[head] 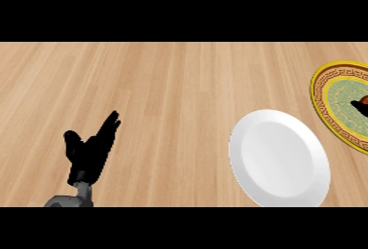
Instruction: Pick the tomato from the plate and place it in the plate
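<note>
**A:** Our left hand shows at the lower left, fingers straight and pointing up, thumb apart, holding nothing. It rests over the wooden bench, well apart from both plates.

**B:** And the right hand? We see only a dark bit of it at the right edge, over the patterned plate.

**A:** Yes, only black fingers show there, so we cannot tell whether they are curled or straight. Just above them sits a small red-brown patch, the tomato, mostly cut off by the edge. The fingers touch it or lie right beside it; we cannot tell which.

**B:** So the tomato is on the patterned plate, the one with the yellow rim, the dark red key border and the green middle.

**A:** Right. The white plate lies nearer to us, below and left of the patterned one. Their rims come close together at the right; whether they touch, we cannot tell.

**B:** Nothing lies on the white plate.
</note>
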{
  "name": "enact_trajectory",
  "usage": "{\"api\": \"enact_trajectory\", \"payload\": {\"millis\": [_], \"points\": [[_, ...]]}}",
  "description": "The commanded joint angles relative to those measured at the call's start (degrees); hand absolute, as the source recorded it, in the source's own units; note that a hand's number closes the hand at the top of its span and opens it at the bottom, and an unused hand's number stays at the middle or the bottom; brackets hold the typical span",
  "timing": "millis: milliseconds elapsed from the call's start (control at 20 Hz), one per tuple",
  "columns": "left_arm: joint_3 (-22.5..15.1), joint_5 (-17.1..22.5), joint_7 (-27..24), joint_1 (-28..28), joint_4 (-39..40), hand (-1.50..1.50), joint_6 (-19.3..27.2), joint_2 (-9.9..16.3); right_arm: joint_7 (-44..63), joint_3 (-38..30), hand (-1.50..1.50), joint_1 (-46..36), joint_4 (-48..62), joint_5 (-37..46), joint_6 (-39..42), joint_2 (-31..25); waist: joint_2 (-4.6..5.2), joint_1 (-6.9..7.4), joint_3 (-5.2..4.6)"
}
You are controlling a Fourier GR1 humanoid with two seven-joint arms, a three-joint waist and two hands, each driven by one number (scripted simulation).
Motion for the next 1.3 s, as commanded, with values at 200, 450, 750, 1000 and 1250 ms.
{"api": "enact_trajectory", "payload": {"millis": [200,450,750,1000,1250], "points": [[-1.0,-0.9,0.8,0.6,1.4,0.00,0.7,-1.2,-15.7,-9.2,-1.50,-2.0,3.6,-9.6,4.4,0.4,0.25,-0.76,-0.02],[0.9,1.1,1.5,0.1,1.3,0.00,-1.0,0.0,-16.8,-14.3,-1.50,-4.5,7.0,-14.7,8.1,-2.6,-0.01,-0.93,-0.22],[-0.8,-0.9,1.2,3.5,-1.8,0.00,0.4,-0.8,-21.0,-17.3,-1.50,1.5,10.9,-18.4,21.3,-7.0,-0.34,-1.49,-0.23],[0.9,-0.6,3.0,3.4,-1.9,0.00,0.9,-0.1,-25.8,-16.3,-1.50,9.1,10.5,-19.3,33.4,-7.9,-0.99,-3.02,-0.41],[1.1,0.0,-1.1,3.9,2.2,0.00,-1.5,-0.5,-28.1,-14.4,-1.50,11.4,11.5,-18.0,39.5,-10.8,-0.68,-2.47,-0.34]]}}
